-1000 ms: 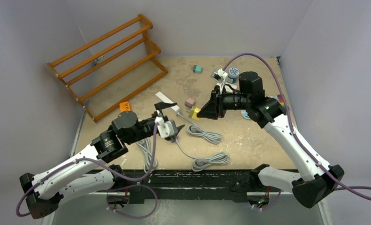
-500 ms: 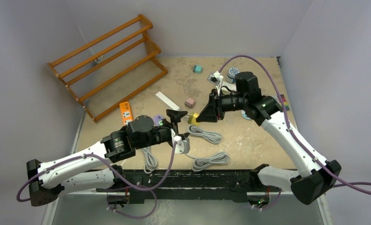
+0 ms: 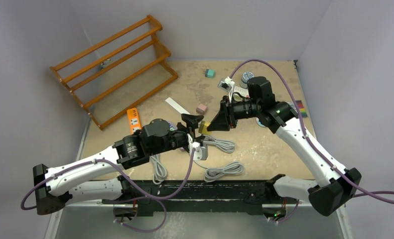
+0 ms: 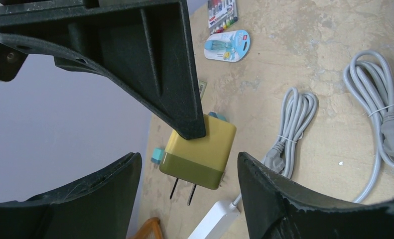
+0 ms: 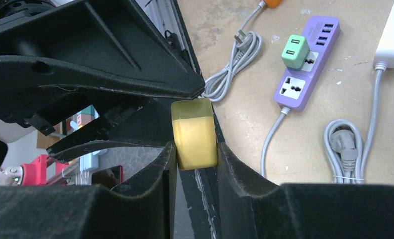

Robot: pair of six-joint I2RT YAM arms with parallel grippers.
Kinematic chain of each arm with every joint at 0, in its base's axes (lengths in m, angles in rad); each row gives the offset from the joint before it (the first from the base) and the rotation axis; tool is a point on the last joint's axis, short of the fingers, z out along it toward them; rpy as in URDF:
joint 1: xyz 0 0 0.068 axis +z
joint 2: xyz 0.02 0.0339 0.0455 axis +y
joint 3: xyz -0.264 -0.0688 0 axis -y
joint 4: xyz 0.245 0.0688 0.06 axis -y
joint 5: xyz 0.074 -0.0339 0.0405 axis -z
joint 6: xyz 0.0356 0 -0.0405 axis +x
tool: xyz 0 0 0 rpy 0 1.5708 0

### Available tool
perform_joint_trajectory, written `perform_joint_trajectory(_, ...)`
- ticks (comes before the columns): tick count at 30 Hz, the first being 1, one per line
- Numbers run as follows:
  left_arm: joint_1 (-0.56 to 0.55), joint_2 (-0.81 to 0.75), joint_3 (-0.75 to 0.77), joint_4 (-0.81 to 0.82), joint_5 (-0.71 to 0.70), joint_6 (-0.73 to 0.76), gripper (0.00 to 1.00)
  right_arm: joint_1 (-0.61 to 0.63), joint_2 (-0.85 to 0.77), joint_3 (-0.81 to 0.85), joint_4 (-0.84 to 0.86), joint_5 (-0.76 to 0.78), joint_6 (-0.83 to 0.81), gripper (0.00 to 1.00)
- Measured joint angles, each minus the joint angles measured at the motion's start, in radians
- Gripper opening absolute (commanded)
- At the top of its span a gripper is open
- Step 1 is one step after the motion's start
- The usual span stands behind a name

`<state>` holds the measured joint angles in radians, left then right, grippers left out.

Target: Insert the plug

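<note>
My right gripper point(image 3: 210, 123) is shut on a yellow and olive plug point(image 5: 194, 134), held above the table with its two prongs pointing away from the gripper point(image 5: 195, 147). My left gripper point(image 3: 191, 124) is open and faces it; in the left wrist view its fingers point(image 4: 264, 189) stand either side of the plug point(image 4: 199, 152) without touching it. A purple power strip point(image 5: 307, 64) with a green adapter point(image 5: 295, 51) plugged in lies on the table; in the top view the left arm mostly hides it. A white power strip point(image 3: 177, 105) lies behind the grippers.
A wooden rack point(image 3: 115, 69) stands at the back left. Grey cable bundles point(image 3: 217, 143) point(image 3: 224, 171) point(image 3: 157, 167) lie at the front centre. An orange item point(image 3: 133, 118), a pink block point(image 3: 201, 108), a teal cube point(image 3: 210, 73) and a tape roll point(image 3: 247, 77) lie around.
My left arm has swung right and forward, bringing its open jaws up around the plug. My right gripper has shifted slightly left, still holding the plug.
</note>
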<state>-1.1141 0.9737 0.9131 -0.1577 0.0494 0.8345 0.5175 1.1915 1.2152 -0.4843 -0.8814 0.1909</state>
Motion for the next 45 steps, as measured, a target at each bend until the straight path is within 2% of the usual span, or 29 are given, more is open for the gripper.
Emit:
perform_joint_trajectory(5,0.0,0.011,0.007,-0.003,-0.005,0.014,0.64,0.005,0.0,0.0,-0.001,0.0,-0.002,0.0)
perform_joint_trajectory(8,0.0,0.018,0.012,-0.016,-0.006,0.022,0.58,0.006,0.0,0.0,-0.001,0.0,-0.002,0.0)
perform_joint_trajectory(12,-0.001,0.029,0.017,-0.03,-0.012,0.027,0.46,0.006,0.0,0.0,-0.001,0.0,-0.002,0.0)
perform_joint_trajectory(21,-0.006,0.036,0.026,-0.047,-0.024,0.045,0.09,0.006,0.0,0.0,-0.003,0.0,-0.003,0.0)
perform_joint_trajectory(22,-0.006,0.037,0.026,-0.047,-0.024,0.046,0.04,0.006,0.0,0.0,-0.003,0.001,-0.003,0.09)
perform_joint_trajectory(23,-0.006,0.037,0.026,-0.047,-0.024,0.047,0.0,0.006,0.0,0.0,-0.003,0.002,-0.003,0.26)
perform_joint_trajectory(24,-0.006,0.037,0.026,-0.047,-0.025,0.047,0.0,0.006,0.0,0.0,-0.003,0.002,-0.002,0.4)
perform_joint_trajectory(25,-0.006,0.037,0.026,-0.046,-0.026,0.045,0.0,0.006,0.0,0.0,-0.002,0.003,-0.002,0.48)
perform_joint_trajectory(27,-0.006,0.037,0.026,-0.039,-0.033,0.036,0.0,0.006,-0.002,0.0,0.008,0.01,0.012,0.56)
perform_joint_trajectory(31,-0.007,0.034,0.003,0.047,-0.069,-0.014,0.0,0.008,-0.049,-0.031,0.121,0.083,0.09,0.63)
perform_joint_trajectory(36,-0.007,0.004,-0.107,0.232,-0.13,-0.113,0.0,0.008,-0.267,-0.233,0.394,0.253,0.276,0.78)
perform_joint_trajectory(40,-0.007,-0.006,-0.169,0.372,-0.168,-0.2,0.0,0.008,-0.386,-0.36,0.558,0.33,0.392,0.79)
perform_joint_trajectory(45,-0.007,-0.005,-0.21,0.505,-0.196,-0.282,0.0,0.008,-0.338,-0.333,0.6,0.336,0.418,0.72)
